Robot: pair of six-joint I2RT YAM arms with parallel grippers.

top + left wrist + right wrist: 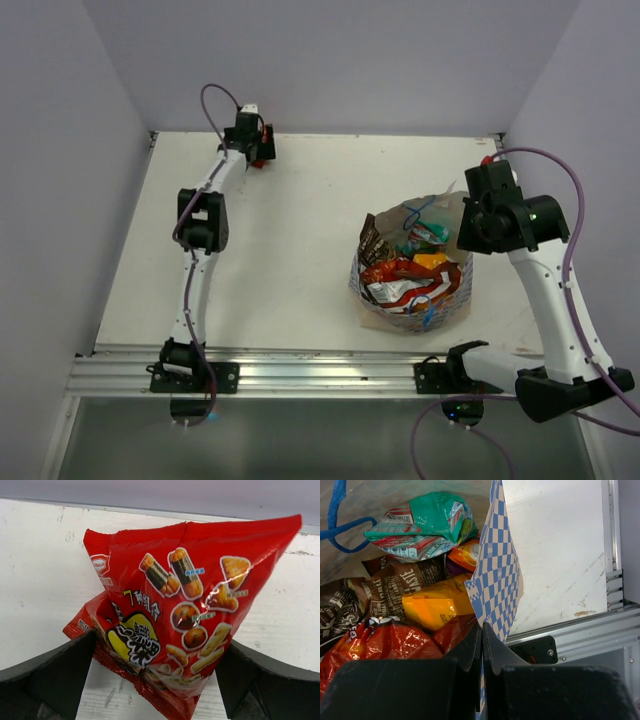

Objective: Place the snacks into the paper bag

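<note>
A small red snack packet [185, 605] stands on the white table at the far back left, also seen in the top view [263, 157]. My left gripper [157, 672] has a finger on each side of its lower part. The paper bag [412, 312] lies open at the right. It holds a teal packet [425, 525], a brown packet [395, 587], an orange-yellow packet [432, 605] and a red chip bag [385, 645]. My right gripper [482, 630] is shut on the bag's blue-checked rim [497, 580] and holds it up.
The bag's blue cord handle [340, 525] lies inside at the far side. The aluminium rail [320, 370] runs along the near edge. Grey walls [60, 150] close in the left, back and right of the table.
</note>
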